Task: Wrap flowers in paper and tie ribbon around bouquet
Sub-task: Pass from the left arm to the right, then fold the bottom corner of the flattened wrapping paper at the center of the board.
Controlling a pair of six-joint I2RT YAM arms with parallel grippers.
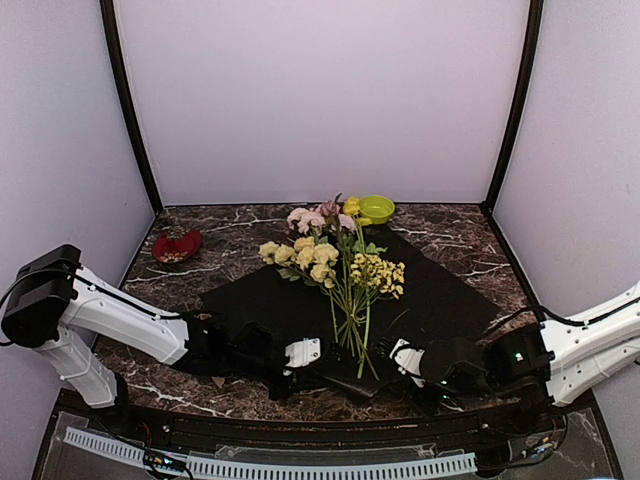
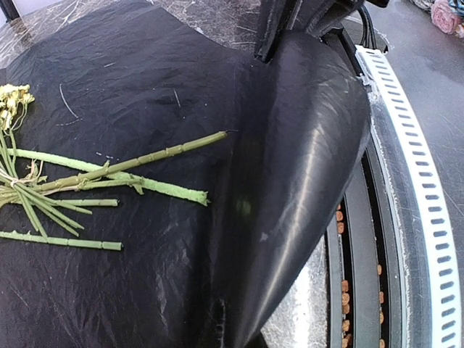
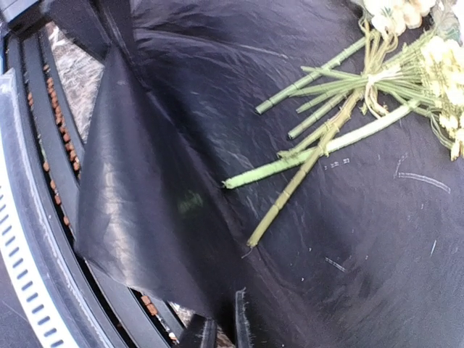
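Worktop: a dark marbled worktop (image 1: 455,238) between pale walls. The two arms come in from the lower corners of the overhead view.
Paper: the black glossy wrapping paper (image 1: 245,300) lies as a diamond in the middle of the frame. Its lowest corner (image 2: 304,167) stands up off the surface as a curved, shiny flap between the two arms.
Flowers: the bunch of pale pink and yellow flowers on long green stems (image 1: 335,270) rests on the sheet. The heads point to the top of the frame, and the cut stem ends reach the foot of the flap.
Left gripper: the left gripper (image 1: 315,358), at lower centre, is closed and pinches one end of the flap.
Right gripper: the right gripper (image 3: 225,335) has its fingers drawn close together, with the flap's other edge caught between them.
Dishes: a small red dish (image 1: 177,245) sits at the upper left of the marble. A lime-green bowl (image 1: 377,208) sits just above the flower heads.
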